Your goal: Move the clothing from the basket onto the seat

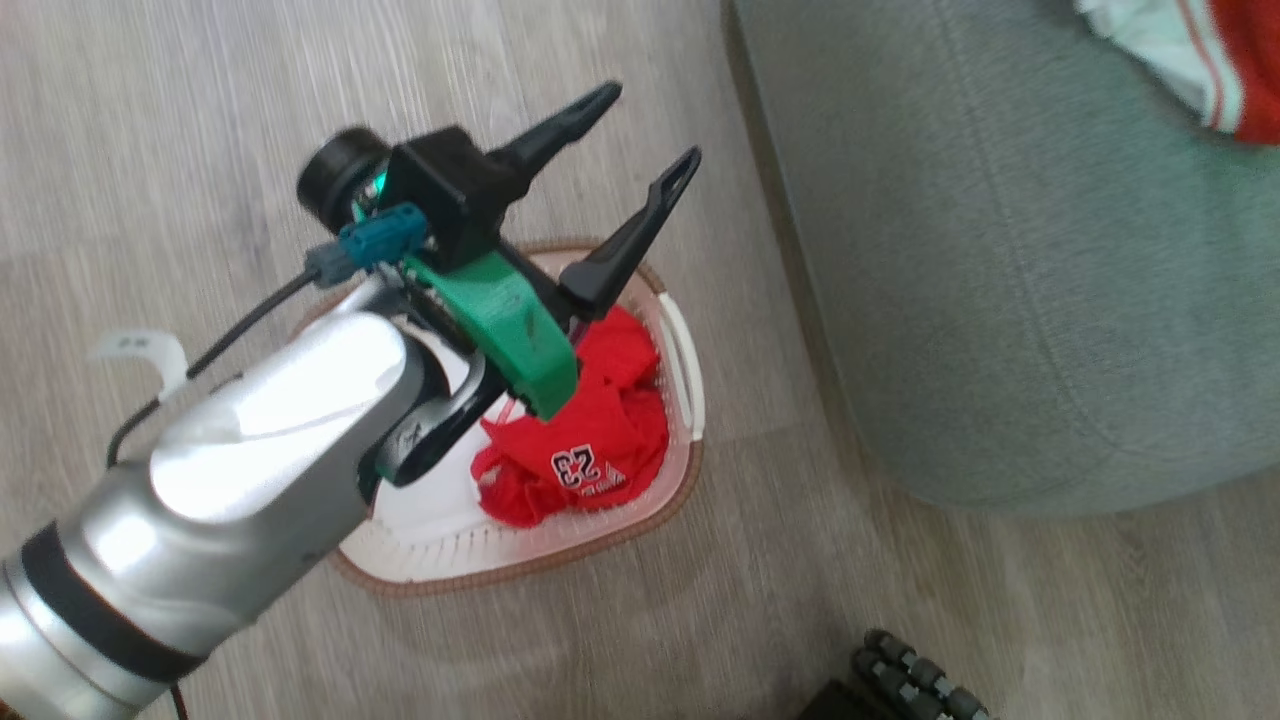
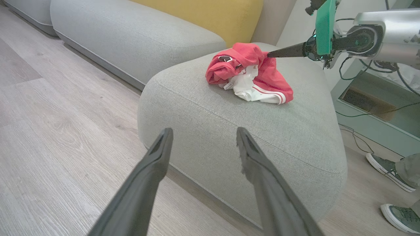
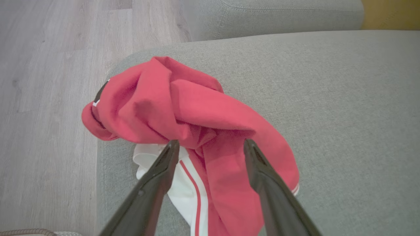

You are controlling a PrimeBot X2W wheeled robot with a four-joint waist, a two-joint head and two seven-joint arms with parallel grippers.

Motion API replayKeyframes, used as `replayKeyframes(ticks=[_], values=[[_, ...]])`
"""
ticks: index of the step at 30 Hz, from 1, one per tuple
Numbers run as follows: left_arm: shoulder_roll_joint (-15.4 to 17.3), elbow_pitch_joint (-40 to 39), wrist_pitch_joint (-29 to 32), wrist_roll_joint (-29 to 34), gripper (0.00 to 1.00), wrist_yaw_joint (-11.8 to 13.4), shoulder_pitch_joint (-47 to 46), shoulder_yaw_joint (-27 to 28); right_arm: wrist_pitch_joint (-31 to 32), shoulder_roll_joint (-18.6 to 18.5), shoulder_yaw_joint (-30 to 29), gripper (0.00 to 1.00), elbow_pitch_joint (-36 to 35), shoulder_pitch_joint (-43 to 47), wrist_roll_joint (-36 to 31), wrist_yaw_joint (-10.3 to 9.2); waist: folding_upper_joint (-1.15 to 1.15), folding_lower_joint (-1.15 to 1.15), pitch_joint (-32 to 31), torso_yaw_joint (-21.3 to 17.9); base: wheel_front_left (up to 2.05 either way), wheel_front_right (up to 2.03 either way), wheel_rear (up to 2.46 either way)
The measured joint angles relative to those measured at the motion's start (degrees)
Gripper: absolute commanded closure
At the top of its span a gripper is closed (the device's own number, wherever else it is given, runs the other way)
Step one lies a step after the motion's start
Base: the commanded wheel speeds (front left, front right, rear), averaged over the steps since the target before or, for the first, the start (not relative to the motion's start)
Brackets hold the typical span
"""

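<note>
One red garment (image 3: 203, 108) lies crumpled on the seat (image 3: 344, 98), long axis running from a rolled end near the seat's edge to the striped hem under the spread, empty right end effector (image 3: 210, 142), while the left end effector (image 1: 650, 128), likewise open and empty, hangs beside the seat over the basket (image 1: 560, 555), apparently ready to fetch the bunched "23" jersey (image 1: 590, 440).

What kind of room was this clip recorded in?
Probably a living room, or a test space staged as one: a grey sofa with a matching seat, wood-look floor and a laundry basket. Loose cables hint at a lab.
</note>
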Motion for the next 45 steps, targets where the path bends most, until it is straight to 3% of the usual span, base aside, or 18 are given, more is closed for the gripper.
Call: replayKeyframes(ticks=[8, 16, 26, 37, 45], values=[[0.05, 0.42, -2.2, -2.02, 0.0, 0.99, 3.74, 0.34, -0.16, -2.59, 3.83, 0.0, -7.19, 2.38, 2.69, 0.0, 0.0, 0.0, -6.38, -1.22, 0.0, 0.0, 0.0], [0.03, 0.41, -4.47, -3.58, 0.0, 2.55, 7.16, 1.04, -6.1, -6.73, 4.38, 0.0, -17.24, 5.78, 3.3, 0.0, 0.01, 0.0, -12.19, -0.91, 0.0, 0.0, 0.0], [0.4, 0.37, -6.92, -5.01, 0.0, 4.35, 12.0, 3.5, -11.02, -5.53, -0.22, 0.0, -26.16, 14.54, 1.02, 0.0, 0.01, 0.0, -17.28, 1.69, 0.0, 0.0, 0.0], [2.09, 0.08, -8.34, -5.87, 0.0, 6.56, 21.04, 11.05, -15.67, 4.45, -11.16, 0.0, -33.88, 30.27, -7.38, 0.0, 0.0, 0.0, -22.7, 6.37, 0.0, 0.0, 0.0], [2.0, -1.94, -8.34, -1.99, 0.0, 7.64, 30.36, 20.92, -16.27, 10.77, -16.69, 0.0, -40.92, 41.59, -11.84, -0.01, 0.0, 0.0, -25.4, 10.0, 0.0, 0.0, 0.0]])
